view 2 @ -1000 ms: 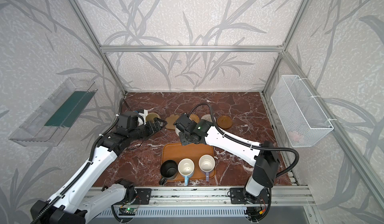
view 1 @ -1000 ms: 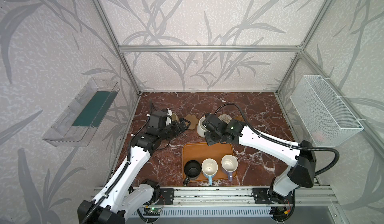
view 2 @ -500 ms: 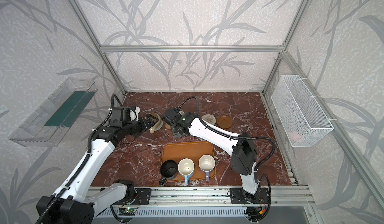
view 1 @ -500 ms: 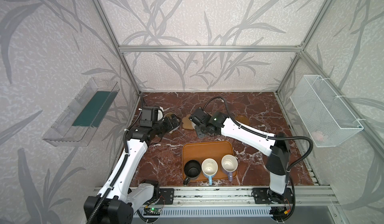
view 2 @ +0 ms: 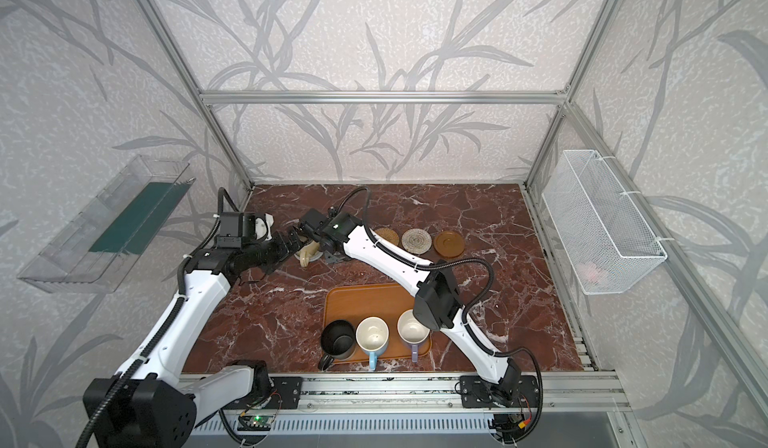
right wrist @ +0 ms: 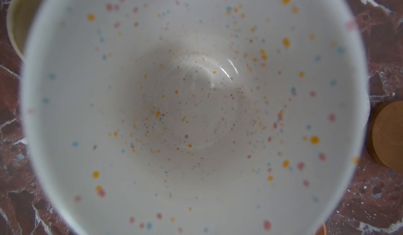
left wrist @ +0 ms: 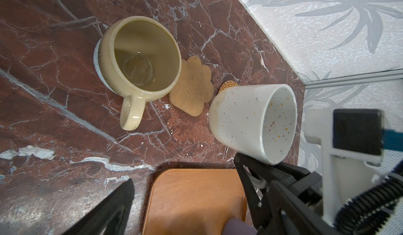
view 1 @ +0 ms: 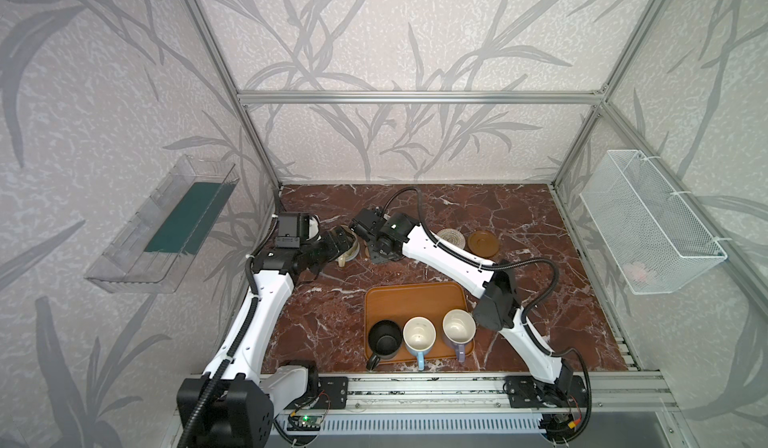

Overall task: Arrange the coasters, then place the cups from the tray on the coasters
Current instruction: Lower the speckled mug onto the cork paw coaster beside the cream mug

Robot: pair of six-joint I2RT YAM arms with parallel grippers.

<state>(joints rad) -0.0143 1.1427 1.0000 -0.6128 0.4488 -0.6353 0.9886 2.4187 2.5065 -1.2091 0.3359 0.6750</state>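
A speckled white cup (left wrist: 250,118) hangs tilted beside the tan paw-shaped coaster (left wrist: 192,87) and the golden rattan coaster (left wrist: 227,85). My right gripper (left wrist: 257,181) is shut on its handle. The cup's inside fills the right wrist view (right wrist: 196,114). The beige-yellow cup (left wrist: 139,57) stands on the grey-blue coaster (left wrist: 97,59). My left gripper (view 2: 296,240) is open beside that cup, holding nothing. The whitish rope coaster (view 1: 451,238) and the brown wooden disc (view 1: 483,242) lie to the right. The tray (view 1: 415,300) carries the black (view 1: 384,338), light blue (view 1: 419,336) and lavender (view 1: 458,328) cups.
The two arms meet closely at the back left of the marble table (view 1: 519,300). A clear bin (view 1: 166,225) hangs on the left wall and a white wire basket (view 1: 648,225) on the right wall. The right arm's elbow (view 1: 494,304) hangs over the tray's right edge.
My right gripper has carried the speckled white cup to the left, from in front of the rattan coaster to beside the paw coaster. The left arm has drawn back slightly, its gripper still open by the beige-yellow cup.
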